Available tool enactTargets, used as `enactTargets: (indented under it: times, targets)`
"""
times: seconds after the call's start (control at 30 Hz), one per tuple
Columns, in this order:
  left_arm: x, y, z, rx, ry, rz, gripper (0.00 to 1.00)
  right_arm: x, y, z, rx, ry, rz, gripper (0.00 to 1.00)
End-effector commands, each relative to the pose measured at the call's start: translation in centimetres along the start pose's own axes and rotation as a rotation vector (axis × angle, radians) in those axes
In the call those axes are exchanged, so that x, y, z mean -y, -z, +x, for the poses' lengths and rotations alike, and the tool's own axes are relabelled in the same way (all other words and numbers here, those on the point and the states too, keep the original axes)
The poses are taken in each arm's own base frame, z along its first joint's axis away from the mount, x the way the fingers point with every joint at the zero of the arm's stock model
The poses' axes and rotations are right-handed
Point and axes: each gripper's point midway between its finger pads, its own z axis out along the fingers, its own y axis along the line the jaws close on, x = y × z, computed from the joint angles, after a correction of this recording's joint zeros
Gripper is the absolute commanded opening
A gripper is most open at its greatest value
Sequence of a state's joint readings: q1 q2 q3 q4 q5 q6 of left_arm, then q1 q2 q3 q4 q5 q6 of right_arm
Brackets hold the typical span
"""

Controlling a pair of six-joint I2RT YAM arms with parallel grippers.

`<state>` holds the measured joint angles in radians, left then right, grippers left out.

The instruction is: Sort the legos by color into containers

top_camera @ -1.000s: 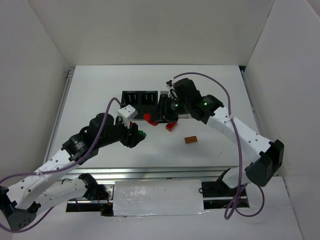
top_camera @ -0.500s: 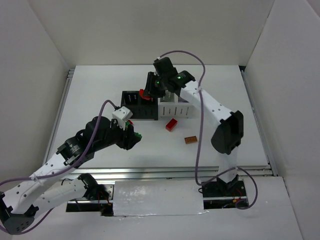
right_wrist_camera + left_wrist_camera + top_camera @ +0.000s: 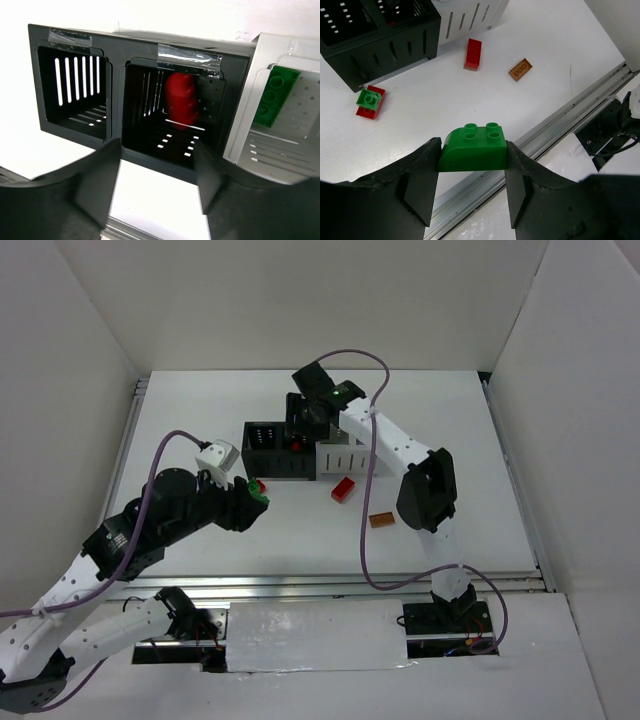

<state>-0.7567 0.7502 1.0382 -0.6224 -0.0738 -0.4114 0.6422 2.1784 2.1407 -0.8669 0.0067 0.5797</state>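
The left claw (image 3: 473, 155) is clamped on a green brick (image 3: 472, 142) with one rounded edge. Its black fingers (image 3: 420, 175) press the brick's two ends, studs up, and hold it clear of the table (image 3: 445, 100). Ahead of this claw and to its left, a green-on-red stack (image 3: 369, 100) sits just beside the dark wall of the containers (image 3: 385, 47). Straight ahead lies a loose red brick (image 3: 473, 53), and ahead to the right an orange plate (image 3: 521, 69), the three pieces apart from one another. The right claw (image 3: 156, 167) stands wide, with nothing between its fingers, and hangs over the row of containers. Directly ahead of its gap is the second black bin (image 3: 170, 142), where a red lego (image 3: 181, 100) shows against the back wall, slightly blurred. Whether it rests on the bin's floor cannot be told. To this claw's left is the first black bin (image 3: 75, 100). To its right is a white bin (image 3: 285, 150) with a long green brick (image 3: 272, 95) lying against its dotted inside.
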Motion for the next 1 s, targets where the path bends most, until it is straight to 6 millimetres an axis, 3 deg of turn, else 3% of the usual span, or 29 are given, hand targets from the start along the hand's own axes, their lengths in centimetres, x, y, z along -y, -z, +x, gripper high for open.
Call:
enactTargets:
  times: [0.0,0.03,0.1,0.13,0.17,0.2,0.23,0.27,0.3,0.33,0.4,0.43,0.47,0.5,0.53,0.57,0.6,0.63,0.67,0.7,0.73,0.77,0.8,0.83,0.87,0.97]
  targets:
    - [-0.2,0.2,-0.6,0.006,0.017,-0.026,0.0,-1.0,4.0,-2.7,0.094,0.01,-0.033,0.68]
    - [-0.2,0.1,-0.7,0.008,0.018,-0.027,0.0,-1.3,4.7,-3.2,0.109,0.009,-0.046,0.74]
    - [-0.3,-0.4,-1.0,0.019,0.03,-0.043,0.0,-1.5,5.7,-3.7,0.121,0.011,-0.064,0.76]
    - [-0.4,-0.5,-1.4,0.033,0.039,-0.05,0.0,-1.6,7.0,-4.4,0.142,0.005,-0.082,0.76]
    - [-0.3,-1.0,-1.9,0.046,0.041,-0.05,0.0,-0.5,7.9,-5.2,0.154,-0.02,-0.071,0.76]
    - [0.0,-1.1,-2.6,0.062,0.036,-0.045,0.0,-0.4,9.1,-5.5,0.155,-0.039,-0.093,0.76]
    - [0.0,-2.3,-2.6,0.041,0.03,-0.054,0.0,0.0,11.9,-6.0,0.181,-0.053,-0.122,0.76]
    - [0.1,-2.9,-2.9,0.036,0.021,-0.058,0.0,0.8,13.4,-6.3,0.202,-0.073,-0.122,0.76]
    - [0.5,-3.5,-4.2,0.055,0.004,-0.05,0.0,3.6,13.8,-6.5,0.212,-0.113,-0.085,0.77]
    - [0.3,-5.5,-3.7,0.009,-0.005,-0.071,0.0,4.3,17.9,-7.1,0.289,-0.128,-0.096,0.77]
    - [0.6,-7.3,-5.1,0.012,-0.013,-0.081,0.0,7.8,20.6,-7.1,0.335,-0.182,-0.045,0.8]
    - [0.4,-9.6,-4.7,-0.019,-0.016,-0.099,0.0,8.9,23.1,-5.8,0.359,-0.194,-0.038,0.83]
    - [0.3,-10.5,-5.2,-0.013,-0.01,-0.108,0.0,10.0,24.1,-5.1,0.368,-0.201,-0.027,0.84]
    - [0.8,-11.4,-6.3,0.004,-0.005,-0.097,0.0,12.1,23.8,-3.5,0.343,-0.224,0.005,0.9]
    - [0.8,-13.8,-5.9,-0.024,-0.004,-0.103,0.0,12.5,26.8,-2.5,0.398,-0.231,-0.017,0.97]
    - [0.8,-14.8,-6.2,-0.03,-0.004,-0.107,0.0,13.3,27.4,-1.5,0.405,-0.243,-0.016,0.99]
    - [1.4,-15.5,-7.9,-0.005,-0.007,-0.095,0.0,14.7,26.8,0.5,0.375,-0.261,0.007,1.0]
    - [1.1,-18.0,-6.7,-0.06,-0.015,-0.112,0.0,15.5,29.1,1.4,0.43,-0.278,0.002,1.0]
    - [1.5,-18.6,-8.5,-0.034,-0.015,-0.112,0.0,16.1,29.3,2.7,0.416,-0.287,0.011,1.0]
    - [1.4,-19.6,-8.6,-0.043,-0.022,-0.122,0.0,16.8,28.9,4.2,0.392,-0.295,0.025,1.0]
    - [0.7,-21.6,-7.1,-0.099,-0.028,-0.151,0.0,16.8,29.9,5.2,0.41,-0.291,0.014,1.0]
    - [1.0,-22.1,-8.6,-0.074,-0.026,-0.154,0.0,17.0,29.9,6.2,0.393,-0.295,0.015,1.0]
    - [0.9,-22.9,-8.6,-0.083,-0.038,-0.163,0.0,16.9,29.4,7.3,0.361,-0.295,0.0,1.0]
    - [0.3,-24.5,-7.5,-0.118,-0.041,-0.185,0.03,16.7,29.9,8.0,0.367,-0.293,-0.017,0.99]
    - [0.4,-24.7,-8.5,-0.107,-0.042,-0.194,0.07,16.7,29.8,8.6,0.357,-0.296,-0.023,1.0]
    - [-0.7,-27.2,-6.9,-0.161,-0.053,-0.237,0.12,16.9,29.6,10.1,0.346,-0.298,-0.032,1.0]
